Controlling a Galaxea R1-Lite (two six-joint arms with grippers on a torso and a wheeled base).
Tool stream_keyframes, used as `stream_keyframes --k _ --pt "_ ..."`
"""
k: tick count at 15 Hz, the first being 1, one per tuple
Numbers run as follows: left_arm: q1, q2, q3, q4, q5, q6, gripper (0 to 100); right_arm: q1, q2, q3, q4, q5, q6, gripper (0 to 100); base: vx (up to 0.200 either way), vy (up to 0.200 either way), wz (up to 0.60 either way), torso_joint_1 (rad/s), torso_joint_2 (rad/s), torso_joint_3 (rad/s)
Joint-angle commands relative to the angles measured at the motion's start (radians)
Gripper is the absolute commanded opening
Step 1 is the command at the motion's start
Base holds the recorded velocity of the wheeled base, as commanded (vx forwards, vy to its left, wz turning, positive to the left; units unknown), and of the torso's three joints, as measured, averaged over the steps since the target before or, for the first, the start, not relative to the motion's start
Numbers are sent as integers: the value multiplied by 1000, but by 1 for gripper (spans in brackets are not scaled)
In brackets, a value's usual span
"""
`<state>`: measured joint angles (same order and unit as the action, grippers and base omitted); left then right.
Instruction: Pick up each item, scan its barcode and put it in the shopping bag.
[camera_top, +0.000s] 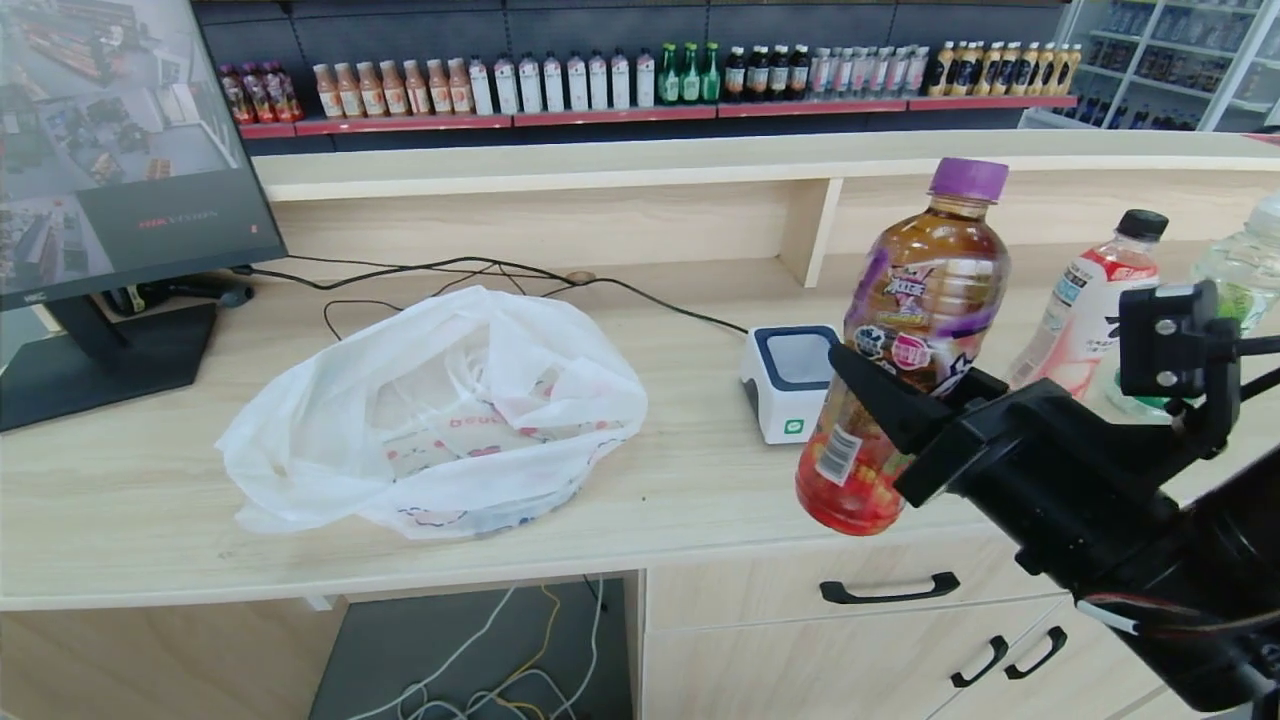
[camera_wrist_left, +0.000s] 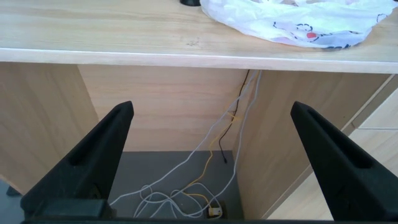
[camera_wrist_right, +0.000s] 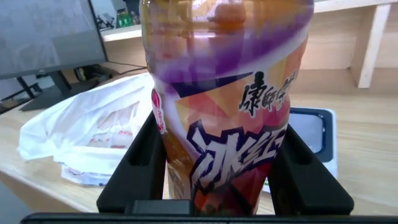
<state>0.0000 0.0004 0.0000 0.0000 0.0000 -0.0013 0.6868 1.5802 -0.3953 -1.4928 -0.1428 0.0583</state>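
Note:
My right gripper is shut on a purple-capped bottle of amber drink, held upright in the air just in front of the white barcode scanner. In the right wrist view the bottle stands between both black fingers, with the scanner behind it. The white shopping bag lies open on the counter to the left, with a packet inside. My left gripper hangs open in front of the counter edge.
A pink-labelled bottle and a clear green-labelled bottle stand at the counter's right end. A monitor stands at the back left, with cables trailing behind the bag. Drawers with black handles sit under the counter.

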Motion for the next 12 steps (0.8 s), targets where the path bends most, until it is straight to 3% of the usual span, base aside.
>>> stream_keyframes --k 1,7,12 --pt "0 0 0 0 0 0 100 -1 -40 10 2 11 2 0 0 0 0 0 0 0" --pt "0 0 0 0 -2 0 100 -16 -29 7 45 84 -58 0 0 0 0 0 0 0" --pt "0 0 0 0 0 0 100 -41 24 -135 45 161 -525 0 0 0 0 0 0 0"
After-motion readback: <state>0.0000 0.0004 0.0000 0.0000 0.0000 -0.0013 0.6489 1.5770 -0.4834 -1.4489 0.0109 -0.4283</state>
